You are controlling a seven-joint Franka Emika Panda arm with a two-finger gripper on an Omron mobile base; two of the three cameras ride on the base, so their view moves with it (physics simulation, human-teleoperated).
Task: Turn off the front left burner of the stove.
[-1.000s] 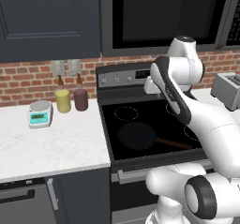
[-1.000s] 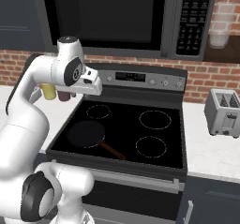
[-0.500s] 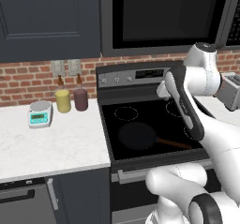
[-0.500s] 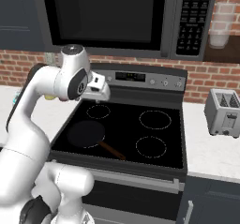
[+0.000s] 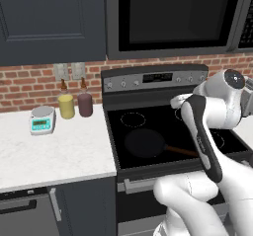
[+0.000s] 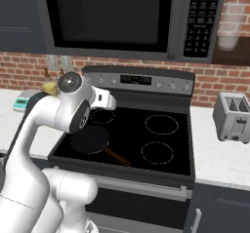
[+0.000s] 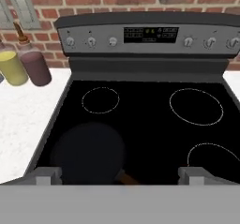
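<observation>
The stove (image 7: 145, 61) has a black glass cooktop and a raised back panel with silver knobs (image 7: 91, 41). A black skillet (image 7: 89, 150) with a brown handle covers the front left burner, so its ring is hidden. The same skillet (image 5: 144, 142) shows at the cooktop's front left. My gripper (image 7: 119, 175) hovers above the front edge of the cooktop, facing the back panel, well clear of the knobs. Its fingertips (image 7: 47, 174) stand wide apart and open, with nothing between them. The hand (image 6: 105, 100) hangs over the left half of the cooktop.
A yellow jar (image 7: 11, 67) and a maroon jar (image 7: 35, 63) stand on the white counter left of the stove, beside a small scale (image 5: 41, 120). A toaster (image 6: 233, 116) sits on the right counter. A dark microwave (image 6: 122, 17) hangs above.
The hand has moved lower and to the right and tilted to face the back panel. Its jaws have opened wide. The skillet has not moved.
</observation>
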